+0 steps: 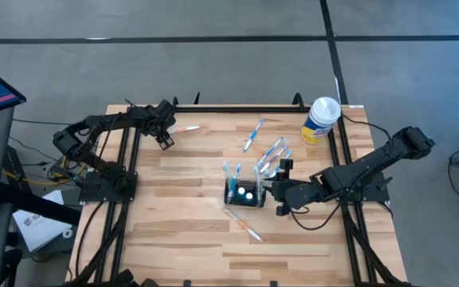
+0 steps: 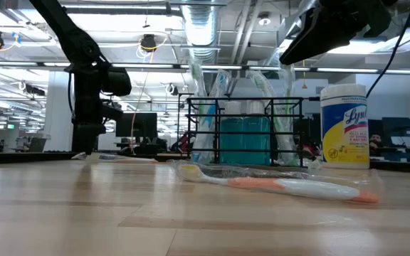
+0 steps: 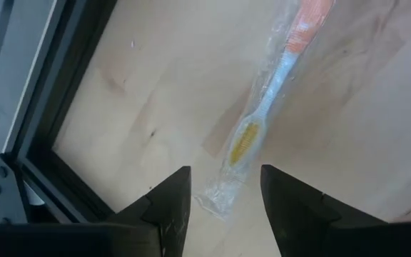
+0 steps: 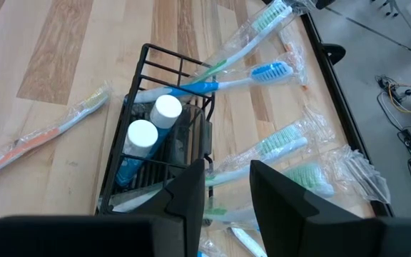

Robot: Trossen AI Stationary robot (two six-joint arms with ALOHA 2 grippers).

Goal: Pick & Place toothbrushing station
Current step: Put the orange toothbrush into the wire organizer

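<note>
The toothbrushing station [image 1: 245, 194] is sitting near the middle of the table [image 1: 174, 239], a small black wire rack already carrying two white-capped tubes [image 4: 153, 122] and several wrapped brushes. It is looking light and stiff, though probably top-heavy with its load leaning out, so a tilt could spill things; the upper rim wire facing the right arm seems the best place to pinch. The right gripper [image 1: 280, 188] is hanging just at the station's 3 o'clock in the high view, fingers parted with nothing between them, and in its wrist view the rack's near edge [image 4: 155, 187] is lying directly ahead of the fingertips, close but apparently not clamped. An orange-handled toothbrush [image 1: 244, 225] in its wrapper is lying at about 6 o'clock of the station. Farther off, toward 10 o'clock, the left gripper [image 1: 164, 140] is hovering with open, empty fingers over another wrapped toothbrush [image 3: 266, 111] by the table's back left edge. A wipes canister [image 1: 321, 119] is standing at the station's 1 o'clock.
</note>
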